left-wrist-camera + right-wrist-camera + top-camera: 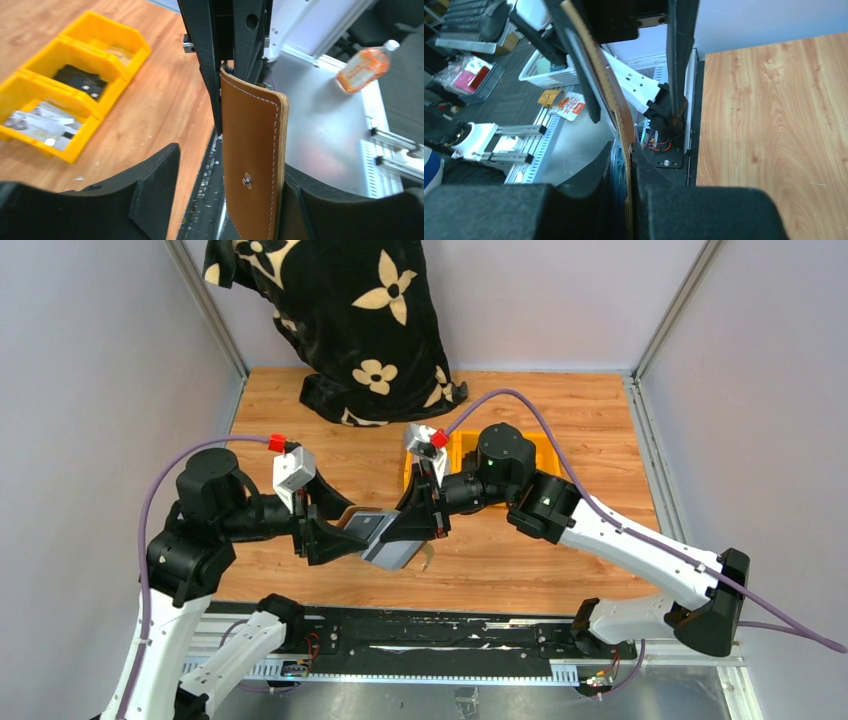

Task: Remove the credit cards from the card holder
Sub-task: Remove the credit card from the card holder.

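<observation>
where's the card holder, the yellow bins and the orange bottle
card holder [252,150]: left wrist view, middle of its brown leather face
yellow bins [82,137]: left wrist view, side wall of the nearest bin
orange bottle [362,67]: left wrist view, middle of its body

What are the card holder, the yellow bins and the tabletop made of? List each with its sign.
The card holder: tan leather or imitation, matte; pale edge stitching, metal stud.
The yellow bins: moulded plastic, slightly glossy; even colour, thin walls.
The tabletop: wood or wood-look laminate; grain pattern, smooth.
</observation>
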`<action>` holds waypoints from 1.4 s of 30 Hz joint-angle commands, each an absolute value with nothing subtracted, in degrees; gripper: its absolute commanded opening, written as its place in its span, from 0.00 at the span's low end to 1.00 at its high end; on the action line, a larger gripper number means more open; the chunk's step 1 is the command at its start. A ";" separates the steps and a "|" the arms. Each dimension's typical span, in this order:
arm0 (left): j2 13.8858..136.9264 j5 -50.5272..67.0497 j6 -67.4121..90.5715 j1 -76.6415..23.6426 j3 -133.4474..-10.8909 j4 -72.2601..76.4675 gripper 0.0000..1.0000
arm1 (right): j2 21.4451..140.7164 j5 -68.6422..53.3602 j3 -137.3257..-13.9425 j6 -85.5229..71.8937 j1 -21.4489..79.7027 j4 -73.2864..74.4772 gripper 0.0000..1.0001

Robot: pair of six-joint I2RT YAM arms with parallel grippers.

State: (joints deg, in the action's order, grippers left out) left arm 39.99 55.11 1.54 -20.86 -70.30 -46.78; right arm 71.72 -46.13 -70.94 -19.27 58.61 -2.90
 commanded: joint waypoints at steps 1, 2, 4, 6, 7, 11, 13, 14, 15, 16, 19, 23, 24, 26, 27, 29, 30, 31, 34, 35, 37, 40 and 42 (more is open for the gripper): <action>41.81 64.52 4.76 -21.18 -70.72 -48.25 0.61 | 69.32 -52.74 -71.92 -16.09 59.50 -1.78 0.00; 42.10 64.79 4.89 -21.18 -70.84 -48.25 0.58 | 69.22 -53.42 -72.11 -15.78 59.48 -1.27 0.00; 42.28 65.07 4.96 -21.18 -71.08 -48.25 0.52 | 68.84 -54.46 -72.19 -14.75 59.55 -0.49 0.00; 42.55 65.81 5.36 -21.18 -71.47 -48.25 0.47 | 68.29 -54.66 -72.17 -13.43 59.59 1.10 0.00; 42.70 66.75 5.67 -21.18 -71.73 -48.25 0.46 | 68.07 -54.71 -72.13 -12.73 59.59 1.97 0.00; 43.48 70.00 7.00 -21.16 -72.10 -48.25 0.43 | 67.59 -55.13 -72.41 -11.12 59.59 3.15 0.00; 43.75 70.79 7.49 -21.18 -71.90 -48.25 0.39 | 67.63 -55.27 -72.93 -10.21 59.59 3.87 0.00; 43.96 70.93 7.63 -21.18 -71.90 -48.25 0.34 | 67.74 -55.33 -73.22 -9.82 59.59 4.55 0.00; 44.09 70.96 7.64 -21.18 -71.89 -48.25 0.29 | 67.85 -55.29 -73.40 -9.62 59.59 4.70 0.00; 44.13 70.67 7.69 -21.18 -71.84 -48.19 0.25 | 67.90 -55.39 -73.58 -9.57 59.59 4.81 0.00; 44.07 69.32 8.90 -21.16 -71.44 -46.76 0.17 | 68.33 -55.84 -74.00 -9.28 59.63 4.99 0.00; 43.63 66.67 9.06 -21.16 -70.57 -46.06 0.06 | 68.48 -53.14 -74.92 -8.39 59.60 5.84 0.13; 43.44 65.20 9.01 -21.10 -70.44 -45.86 0.02 | 68.36 -51.18 -75.16 -8.27 59.48 6.26 0.21; 43.07 61.91 9.05 -21.10 -70.25 -45.58 0.00 | 66.96 -44.74 -75.21 -9.28 58.65 6.36 0.39; 43.01 60.41 9.05 -21.09 -70.18 -45.53 0.00 | 65.91 -41.61 -74.88 -10.27 57.67 5.67 0.46; 42.93 57.05 9.40 -21.09 -70.14 -45.52 0.00 | 63.37 -33.92 -73.99 -12.85 56.36 4.51 0.52; 42.94 54.81 9.56 -21.05 -70.21 -45.58 0.00 | 61.85 -29.78 -73.49 -14.30 55.93 3.90 0.54; 43.04 52.70 9.51 -21.01 -70.32 -45.68 0.00 | 60.29 -26.09 -72.79 -15.76 55.68 2.88 0.56; 42.89 47.66 10.44 -20.35 -69.89 -44.69 0.00 | 56.16 -22.41 -69.65 -21.44 55.55 -3.06 0.60; 42.87 46.63 11.27 -20.00 -69.61 -44.13 0.00 | 55.70 -23.69 -68.87 -23.41 55.59 -4.89 0.61; 42.75 45.95 13.32 -19.06 -68.83 -42.73 0.00 | 56.46 -27.89 -67.80 -28.76 55.68 -7.22 0.61; 42.80 48.66 16.48 -17.98 -67.98 -40.65 0.00 | 60.09 -33.42 -66.37 -33.76 56.69 -10.61 0.61; 42.97 49.80 17.88 -17.56 -68.05 -40.13 0.00 | 62.04 -34.31 -65.95 -34.56 58.07 -11.13 0.61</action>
